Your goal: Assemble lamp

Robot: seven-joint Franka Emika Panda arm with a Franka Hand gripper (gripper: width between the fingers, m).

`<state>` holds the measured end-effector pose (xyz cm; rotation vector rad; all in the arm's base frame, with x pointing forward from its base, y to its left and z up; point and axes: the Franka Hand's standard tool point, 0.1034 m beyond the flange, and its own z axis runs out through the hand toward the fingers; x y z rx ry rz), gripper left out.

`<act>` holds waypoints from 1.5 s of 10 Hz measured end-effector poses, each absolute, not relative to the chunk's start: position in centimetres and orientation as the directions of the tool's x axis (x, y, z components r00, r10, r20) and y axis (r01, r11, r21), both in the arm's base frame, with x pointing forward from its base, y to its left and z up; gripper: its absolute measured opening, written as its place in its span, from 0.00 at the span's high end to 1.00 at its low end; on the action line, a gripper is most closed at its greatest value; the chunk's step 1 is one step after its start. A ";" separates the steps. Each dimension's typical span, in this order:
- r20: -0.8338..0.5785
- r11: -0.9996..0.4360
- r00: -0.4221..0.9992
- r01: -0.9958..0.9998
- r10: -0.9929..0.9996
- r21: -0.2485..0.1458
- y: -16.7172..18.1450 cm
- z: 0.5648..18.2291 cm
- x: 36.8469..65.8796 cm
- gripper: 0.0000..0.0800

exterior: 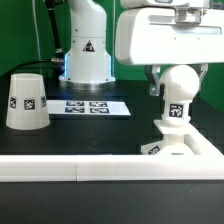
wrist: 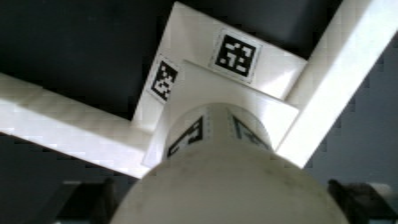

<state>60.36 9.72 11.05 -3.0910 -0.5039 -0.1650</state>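
Observation:
My gripper (exterior: 178, 78) is shut on the ball of the white bulb (exterior: 177, 88), holding it upright. The bulb's tagged neck (exterior: 174, 113) reaches down to the flat square base (exterior: 172, 147) at the exterior view's right; I cannot tell whether it is seated. The truncated-cone shade (exterior: 27, 100) stands apart at the exterior view's left. In the wrist view the bulb (wrist: 222, 165) fills the foreground between my dark fingers (wrist: 86, 203), and the tagged base (wrist: 217, 62) lies beyond it. The finger pads are partly hidden by the bulb.
The marker board (exterior: 92, 106) lies flat between shade and base. A white rail (exterior: 70, 170) runs along the table's front, and the base sits in its corner (wrist: 329, 85). The arm's own pedestal (exterior: 87, 55) stands at the back.

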 end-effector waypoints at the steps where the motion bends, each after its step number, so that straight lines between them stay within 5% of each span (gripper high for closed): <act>1: 0.105 -0.968 0.963 0.249 0.248 0.004 9.7 11.0 60.4 0.28; 5: 0.103 -0.998 0.993 0.052 0.050 -0.018 9.8 11.0 60.3 0.28; 7: 0.086 -0.971 0.968 -0.230 -0.235 -0.064 10.0 11.0 60.3 0.28; 9: 0.046 -0.879 0.879 -0.469 -0.474 -0.091 10.1 11.1 60.2 0.28; 14: -0.043 -0.597 0.601 -0.798 -0.798 -0.087 10.7 11.0 60.2 0.28; 15: -0.044 -0.597 0.602 -0.798 -0.798 -0.087 10.8 10.9 60.1 0.19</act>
